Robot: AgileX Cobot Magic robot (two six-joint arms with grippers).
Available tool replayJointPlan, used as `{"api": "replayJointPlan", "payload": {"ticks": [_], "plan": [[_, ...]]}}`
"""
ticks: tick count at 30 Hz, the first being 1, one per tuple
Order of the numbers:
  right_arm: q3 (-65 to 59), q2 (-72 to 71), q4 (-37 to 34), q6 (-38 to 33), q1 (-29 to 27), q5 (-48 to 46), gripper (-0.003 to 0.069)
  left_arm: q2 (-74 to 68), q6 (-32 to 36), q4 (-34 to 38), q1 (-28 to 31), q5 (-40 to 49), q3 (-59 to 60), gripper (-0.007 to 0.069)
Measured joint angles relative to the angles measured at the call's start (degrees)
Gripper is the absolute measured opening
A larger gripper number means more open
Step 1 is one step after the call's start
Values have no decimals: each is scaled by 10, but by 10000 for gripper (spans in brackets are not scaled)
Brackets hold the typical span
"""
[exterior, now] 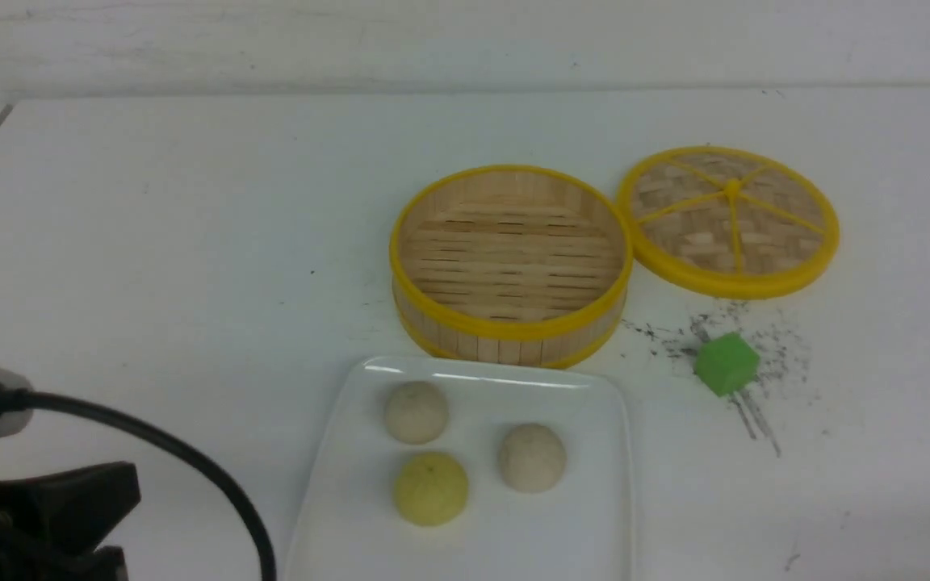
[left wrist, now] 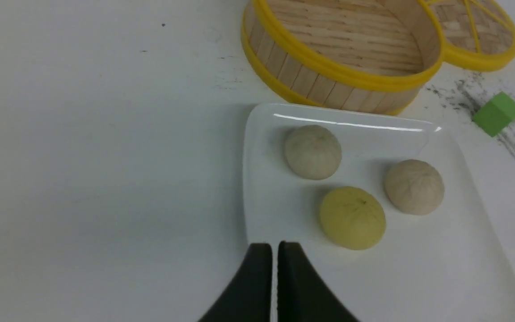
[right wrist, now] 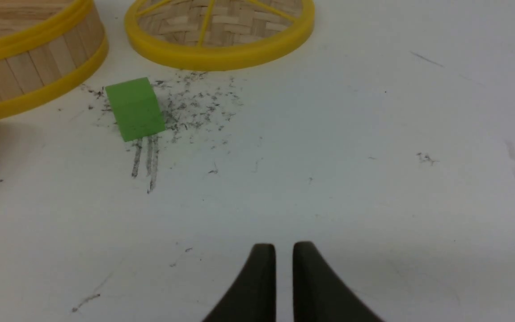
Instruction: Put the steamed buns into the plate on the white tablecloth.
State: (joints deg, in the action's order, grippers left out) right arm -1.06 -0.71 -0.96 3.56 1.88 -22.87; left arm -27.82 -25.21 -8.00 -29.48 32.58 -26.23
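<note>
Two pale cream steamed buns lie in the white plate [exterior: 594,516]: one [exterior: 416,412] at its far left, one [exterior: 532,457] to the right. A yellower bun [exterior: 431,488] lies near them in the plate. In the left wrist view the plate [left wrist: 441,277], both pale buns [left wrist: 312,152] [left wrist: 414,186] and the yellow bun [left wrist: 352,218] show. My left gripper [left wrist: 276,250] is shut and empty, above the table well left of the plate. My right gripper [right wrist: 284,252] is slightly open and empty above bare white tablecloth [right wrist: 373,156], away from the plate.
The empty bamboo steamer [exterior: 511,262] stands just behind the plate, its woven lid [exterior: 728,218] flat to its right. A green cube [exterior: 726,364] sits among black scuff marks right of the plate. My left arm's black body and cable [exterior: 150,440] fill the near left corner.
</note>
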Motion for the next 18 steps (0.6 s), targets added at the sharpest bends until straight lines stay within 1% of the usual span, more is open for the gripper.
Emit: {"api": "replayJointPlan", "payload": {"ticks": [3, 12, 16, 18], "plan": [[0, 0, 0, 0, 0, 0, 91, 0, 0, -28, 0, 16, 0, 53], [0, 0, 0, 0, 0, 0, 101, 0, -11, -29, 0, 25, 1, 55], [0, 0, 0, 0, 0, 0, 108, 8, 13, -39, 6, -44, 28, 55], [0, 0, 0, 0, 0, 0, 111, 22, 31, -39, 25, -93, 57, 55]]}}
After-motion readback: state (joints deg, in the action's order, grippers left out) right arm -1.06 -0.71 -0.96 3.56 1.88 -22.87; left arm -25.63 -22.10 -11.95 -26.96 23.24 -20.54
